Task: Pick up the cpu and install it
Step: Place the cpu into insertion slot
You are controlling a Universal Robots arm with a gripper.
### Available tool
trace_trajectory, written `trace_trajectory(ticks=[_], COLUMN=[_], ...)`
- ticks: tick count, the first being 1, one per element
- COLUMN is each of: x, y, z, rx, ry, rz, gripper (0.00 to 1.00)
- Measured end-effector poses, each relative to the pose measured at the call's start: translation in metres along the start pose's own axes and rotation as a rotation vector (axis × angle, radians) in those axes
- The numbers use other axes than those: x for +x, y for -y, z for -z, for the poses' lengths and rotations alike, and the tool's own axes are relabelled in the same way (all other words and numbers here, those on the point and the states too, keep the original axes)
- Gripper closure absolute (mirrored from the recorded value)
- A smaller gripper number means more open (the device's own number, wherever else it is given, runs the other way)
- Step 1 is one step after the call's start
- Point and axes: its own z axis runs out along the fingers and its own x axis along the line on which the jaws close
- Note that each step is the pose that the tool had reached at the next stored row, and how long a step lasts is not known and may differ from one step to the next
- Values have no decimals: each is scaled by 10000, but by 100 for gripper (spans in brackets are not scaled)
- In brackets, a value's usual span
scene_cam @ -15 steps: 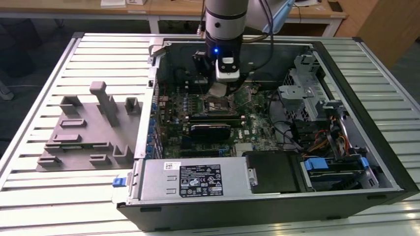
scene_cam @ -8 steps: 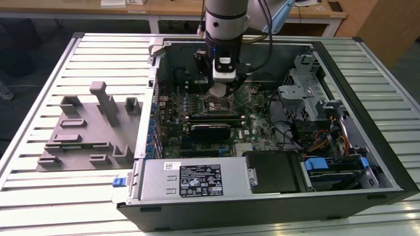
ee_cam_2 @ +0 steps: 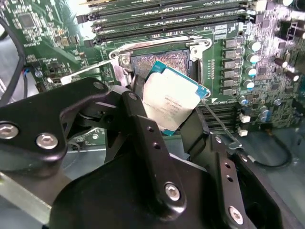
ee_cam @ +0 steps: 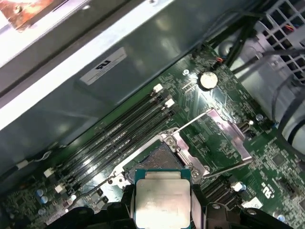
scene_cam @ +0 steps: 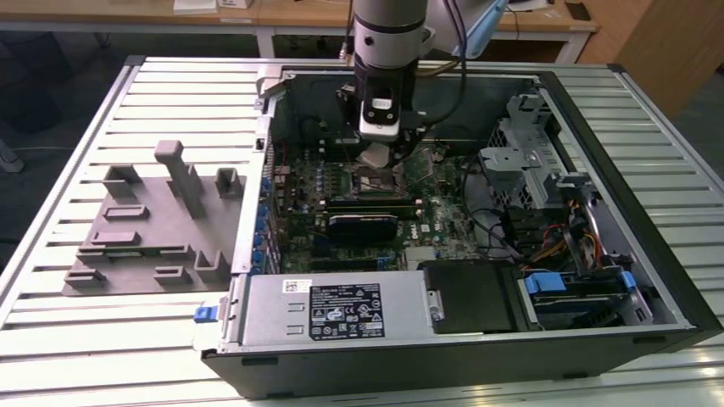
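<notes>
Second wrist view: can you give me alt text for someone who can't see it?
A black two-fingered gripper holds the cpu, a silver-topped square chip, tilted over the open socket of a green motherboard. Rows of long memory slots lie beyond the socket.

We find the socket (ee_cam: 159, 160) open and unobstructed under the cpu (ee_cam: 162, 200). Memory slots (ee_cam: 119, 138) crowd one side, the swung-open load plate (ee_cam: 231, 136) the other, and the case wall (ee_cam: 143, 81) stands beyond.
</notes>
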Motion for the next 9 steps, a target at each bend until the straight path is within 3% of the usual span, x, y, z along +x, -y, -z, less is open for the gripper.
trace_trajectory(ticks=[9], x=[0], y=[0], z=[0], rx=[2], ry=[87], rz=[-1364], gripper=[45])
